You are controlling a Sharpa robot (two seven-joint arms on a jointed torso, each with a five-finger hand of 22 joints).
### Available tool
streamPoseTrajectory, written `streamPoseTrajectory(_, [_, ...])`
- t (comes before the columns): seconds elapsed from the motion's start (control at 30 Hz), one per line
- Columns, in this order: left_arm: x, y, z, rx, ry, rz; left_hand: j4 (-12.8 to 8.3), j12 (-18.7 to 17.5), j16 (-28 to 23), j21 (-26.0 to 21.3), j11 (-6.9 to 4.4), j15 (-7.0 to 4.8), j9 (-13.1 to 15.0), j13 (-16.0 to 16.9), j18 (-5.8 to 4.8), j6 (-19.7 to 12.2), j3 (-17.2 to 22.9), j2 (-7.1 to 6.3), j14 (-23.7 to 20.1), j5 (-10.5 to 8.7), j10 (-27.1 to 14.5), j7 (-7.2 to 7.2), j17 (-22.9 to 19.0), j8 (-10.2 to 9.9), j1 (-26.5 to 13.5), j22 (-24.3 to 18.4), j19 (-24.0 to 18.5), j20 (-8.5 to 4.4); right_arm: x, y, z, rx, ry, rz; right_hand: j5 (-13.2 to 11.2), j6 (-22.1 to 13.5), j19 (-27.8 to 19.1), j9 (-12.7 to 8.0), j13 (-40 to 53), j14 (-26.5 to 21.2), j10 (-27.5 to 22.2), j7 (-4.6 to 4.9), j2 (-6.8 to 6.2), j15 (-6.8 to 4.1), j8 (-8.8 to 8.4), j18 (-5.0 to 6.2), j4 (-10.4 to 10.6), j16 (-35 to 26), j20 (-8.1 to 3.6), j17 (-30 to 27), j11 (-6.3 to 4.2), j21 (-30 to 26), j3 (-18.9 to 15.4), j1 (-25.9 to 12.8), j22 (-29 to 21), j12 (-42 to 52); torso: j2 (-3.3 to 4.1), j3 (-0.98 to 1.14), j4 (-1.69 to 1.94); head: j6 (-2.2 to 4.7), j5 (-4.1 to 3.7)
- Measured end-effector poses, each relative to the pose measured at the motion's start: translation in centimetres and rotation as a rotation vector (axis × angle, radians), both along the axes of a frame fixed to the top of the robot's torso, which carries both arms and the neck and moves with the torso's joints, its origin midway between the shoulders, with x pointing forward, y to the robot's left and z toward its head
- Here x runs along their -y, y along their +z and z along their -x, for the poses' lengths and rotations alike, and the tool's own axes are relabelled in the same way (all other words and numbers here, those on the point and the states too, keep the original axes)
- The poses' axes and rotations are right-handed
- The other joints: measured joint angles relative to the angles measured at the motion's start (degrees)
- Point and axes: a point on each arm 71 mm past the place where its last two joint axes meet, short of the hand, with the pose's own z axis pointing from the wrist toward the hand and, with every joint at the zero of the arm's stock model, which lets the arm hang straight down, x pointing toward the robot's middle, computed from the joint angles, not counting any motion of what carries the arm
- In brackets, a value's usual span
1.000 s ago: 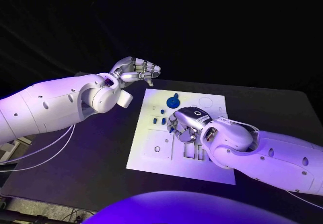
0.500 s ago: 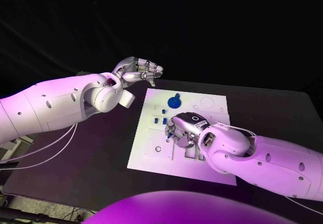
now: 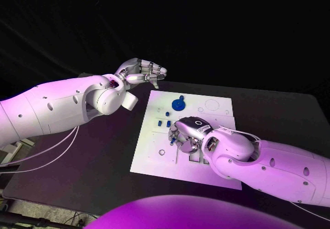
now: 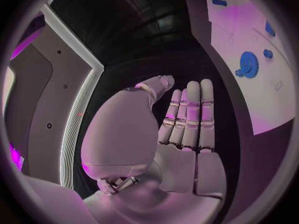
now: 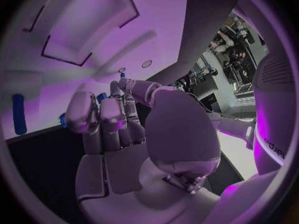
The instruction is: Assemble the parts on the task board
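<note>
The board [image 3: 180,136] is lying under the right hand [image 3: 188,131]; that hand has been creeping nearer the robot, fingers curled down over the small parts [image 3: 163,123], though whether it is gripping one I cannot tell; the left hand [image 3: 141,71] is still hovering beyond the board's corner, holding nothing; the gear [image 3: 177,103] is sitting beyond the right hand, so seating looks underway.

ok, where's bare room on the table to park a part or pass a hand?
Bare black table lies on the robot's left of the task board, under the left arm, and beyond the board's far edge. The left hand hovers off the far-left corner. The board's middle is crowded: right hand sits among small blue parts, with the blue gear just beyond.
</note>
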Motion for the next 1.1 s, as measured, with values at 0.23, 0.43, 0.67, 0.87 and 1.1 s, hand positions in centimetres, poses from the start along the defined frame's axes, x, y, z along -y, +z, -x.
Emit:
streamPoseTrajectory(0.23, [-0.03, 0.00, 0.01, -0.001, 0.000, -0.001, 0.0, 0.0, 0.0, 0.0, 0.00, 0.00, 0.0, 0.0, 0.00, 0.0, 0.0, 0.00, 0.0, 0.00, 0.0, 0.00, 0.0, 0.0, 0.0, 0.0, 0.0, 0.00, 0.04, -0.14, -0.01, -0.004, 0.000, 0.006, 0.0, -0.1, 0.0, 0.0, 0.0, 0.0, 0.0, -0.10, 0.00, 0.00, -0.10, 0.00, 0.0, 0.0, 0.00, 0.0, 0.01, 0.0, 0.0, 0.0, 0.0, 0.0, 0.00, 0.00, -0.01, 0.00, 0.03])
streamPoseTrajectory(0.43, [-0.03, -0.01, 0.01, -0.001, -0.001, -0.002, -0.2, 0.3, 0.0, 0.0, 0.22, 0.00, 0.0, 0.0, 0.00, 0.0, 0.2, 0.00, 0.0, 0.00, -0.2, 0.00, 0.0, 0.0, 0.0, 0.0, 0.0, 0.00, 0.04, -0.28, -0.05, -0.007, 0.000, 0.012, 0.0, -0.1, 0.0, 0.0, 0.0, 0.0, 0.0, -0.10, 0.00, 0.00, -0.15, 0.00, 0.0, 0.0, 0.00, 0.0, 0.02, 0.0, 0.0, 0.0, 0.0, 0.0, 0.00, 0.03, -0.01, 0.00, 0.03])
streamPoseTrajectory(0.67, [-0.06, -0.02, 0.01, -0.002, -0.001, -0.003, -0.2, 0.3, 0.0, 0.0, 0.22, 0.00, 0.0, 0.0, 0.00, 0.0, 0.2, 0.00, 0.0, 0.00, -0.2, 0.00, -0.1, 0.0, 0.0, 0.0, 0.0, 0.00, -0.04, -0.38, -0.10, -0.007, 0.001, 0.016, 0.0, -0.1, 0.0, 0.0, -0.1, 0.0, -0.1, -0.07, 0.00, 0.00, -0.20, 0.00, 0.0, 0.0, 0.00, 0.0, 0.10, 0.0, 0.0, 0.0, 0.0, -0.1, -0.01, 0.03, 0.00, 0.00, 0.02])
streamPoseTrajectory(0.87, [-0.08, -0.02, 0.03, -0.003, -0.002, -0.003, -0.2, 0.3, 0.0, 0.0, 0.00, 0.00, 0.0, 0.0, 0.00, 0.0, 0.2, 0.00, 0.0, 0.00, -0.4, 0.00, -0.1, 0.0, 0.0, 0.0, 0.0, 0.00, -0.18, -0.60, -0.11, -0.010, 0.002, 0.021, -0.1, 0.1, 0.0, 0.0, 0.0, 0.0, -0.1, 0.03, 0.00, 0.00, -0.09, 0.00, 0.0, 0.0, 0.00, 0.0, 0.11, 0.0, 0.0, 0.0, 0.0, -0.1, 0.01, 0.02, 0.02, 0.00, -0.03])
streamPoseTrajectory(1.1, [-0.13, -0.02, 0.04, -0.003, -0.001, -0.004, -0.2, 0.3, 0.0, 0.0, 0.00, 0.00, 0.0, 0.0, 0.00, 0.0, 0.2, 0.00, 0.0, 0.00, -0.4, 0.00, -0.1, 0.0, 0.0, 0.0, 0.0, 0.00, -0.28, -0.65, 0.00, -0.012, 0.004, 0.021, 0.1, 0.0, 0.0, 0.0, 0.0, 0.0, -0.1, 0.02, 0.00, 0.00, -0.05, 0.00, 0.0, 0.0, 0.00, 0.0, 0.12, 0.0, 0.0, 0.0, 0.0, -0.1, 0.03, -0.01, 0.03, 0.00, 0.05])
